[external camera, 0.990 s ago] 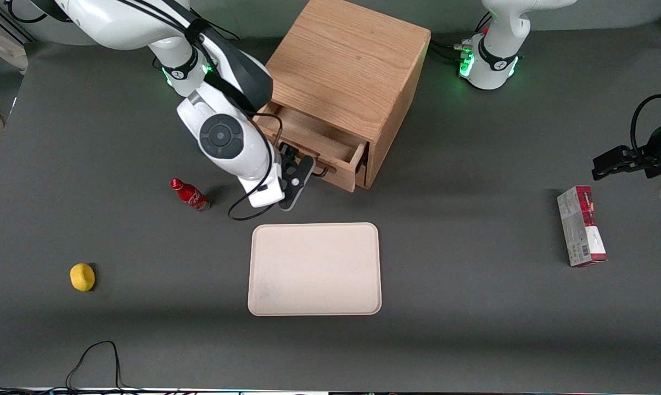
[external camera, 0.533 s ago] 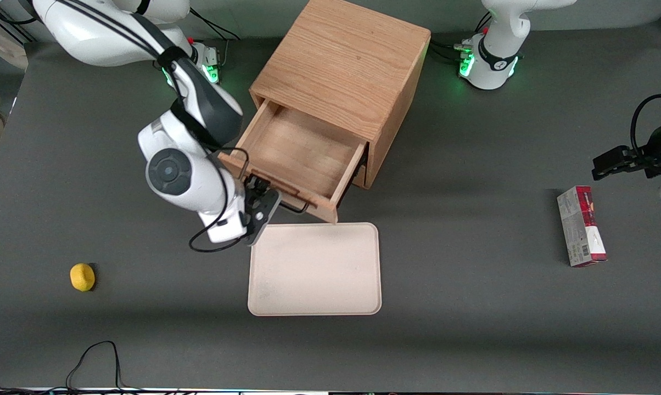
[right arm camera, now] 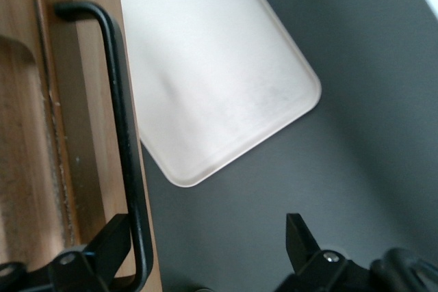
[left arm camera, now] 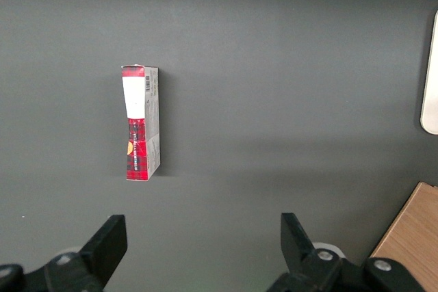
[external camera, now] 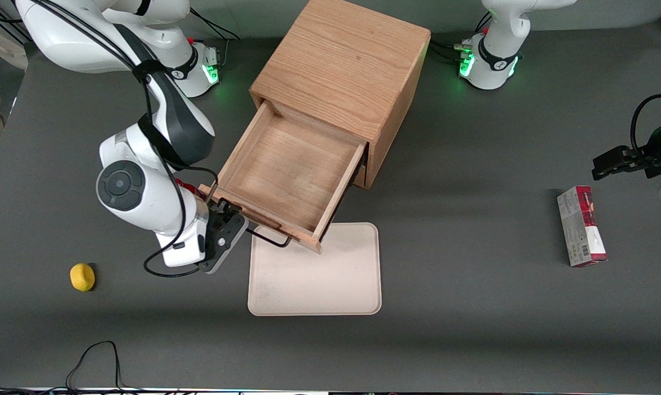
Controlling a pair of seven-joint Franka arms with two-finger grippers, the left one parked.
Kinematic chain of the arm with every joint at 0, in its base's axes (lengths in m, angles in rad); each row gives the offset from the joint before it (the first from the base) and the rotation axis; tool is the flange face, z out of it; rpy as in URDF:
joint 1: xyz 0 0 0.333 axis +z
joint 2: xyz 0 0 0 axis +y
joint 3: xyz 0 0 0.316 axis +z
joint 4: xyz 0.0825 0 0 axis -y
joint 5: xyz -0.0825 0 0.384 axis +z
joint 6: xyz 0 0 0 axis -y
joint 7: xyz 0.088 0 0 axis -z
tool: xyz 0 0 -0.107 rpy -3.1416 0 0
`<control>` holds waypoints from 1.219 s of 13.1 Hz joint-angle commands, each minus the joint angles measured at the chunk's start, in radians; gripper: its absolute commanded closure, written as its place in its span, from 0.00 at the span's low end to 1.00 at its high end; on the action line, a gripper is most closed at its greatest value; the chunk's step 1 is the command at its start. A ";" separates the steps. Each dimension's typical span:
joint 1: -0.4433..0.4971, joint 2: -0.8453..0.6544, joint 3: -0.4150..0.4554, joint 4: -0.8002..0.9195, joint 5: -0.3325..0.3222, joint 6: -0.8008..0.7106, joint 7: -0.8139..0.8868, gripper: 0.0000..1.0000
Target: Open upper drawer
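- Dark grey matte table [external camera: 473, 307], lit from above; a boxy oak cabinet [external camera: 347, 71] stands on it, farther from the front camera than everything else.
- Gripper [right arm camera: 205, 254]: two black fingers [right arm camera: 102, 247] spread wide apart, nothing clamped between them. One finger sits just beside the end of the black wire handle [right arm camera: 123, 141]; whether it touches the wire cannot be told. The other finger hangs over bare table.
- In the front view the gripper [external camera: 229, 219] sits at the handle's end toward the working arm's side, right at the drawer front's corner.
- Upper drawer [external camera: 286, 175]: pulled far out of the cabinet, bare wooden floor in full view. Its front overhangs the edge of the tray nearest the cabinet.
- Handle [external camera: 270, 240] runs along the drawer front, standing off the wood.
- Tray [external camera: 319, 280]: pale beige, rounded corners, lying flat, nearer the front camera than the cabinet. Wrist view shows it [right arm camera: 219, 80] just beside the drawer front.
- Red object [external camera: 183, 184]: only a sliver shows, beside the drawer, mostly hidden by the working arm.
- Yellow lemon-like object [external camera: 82, 276]: on the table toward the working arm's end, well apart from the tray.
- Red and white carton [external camera: 581, 225]: lying flat toward the parked arm's end; also seen in the left wrist view [left arm camera: 140, 122].
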 commanded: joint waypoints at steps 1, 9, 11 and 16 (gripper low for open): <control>0.008 0.015 -0.023 0.103 -0.017 -0.011 -0.014 0.00; 0.001 -0.261 -0.307 -0.007 0.245 -0.216 0.206 0.00; 0.001 -0.391 -0.352 -0.157 0.239 -0.232 0.375 0.00; -0.002 -0.617 -0.356 -0.399 0.149 -0.227 0.538 0.00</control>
